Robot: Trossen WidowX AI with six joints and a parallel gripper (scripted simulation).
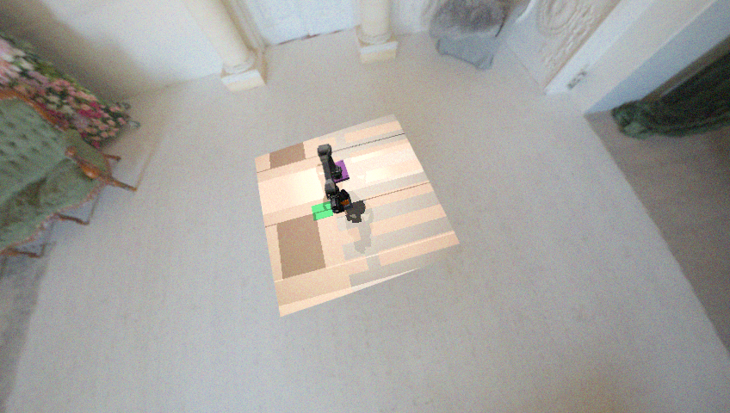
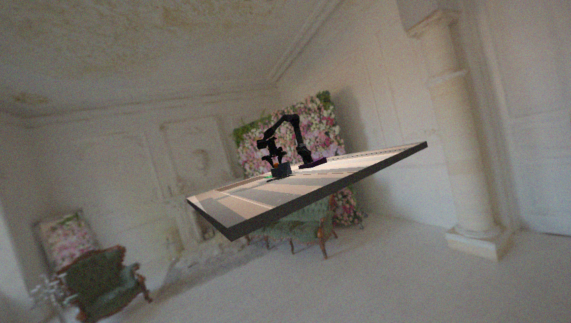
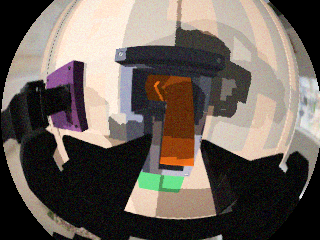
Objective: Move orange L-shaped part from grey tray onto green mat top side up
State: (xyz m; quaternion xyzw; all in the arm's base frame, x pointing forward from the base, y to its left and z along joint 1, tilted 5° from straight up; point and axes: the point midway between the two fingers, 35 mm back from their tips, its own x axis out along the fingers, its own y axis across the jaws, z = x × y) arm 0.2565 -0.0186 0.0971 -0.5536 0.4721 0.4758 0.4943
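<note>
Where tipped in the grey tray [image 3: 131,87], orange part [image 3: 178,116], long axis toward green mat [image 3: 160,182].
</note>
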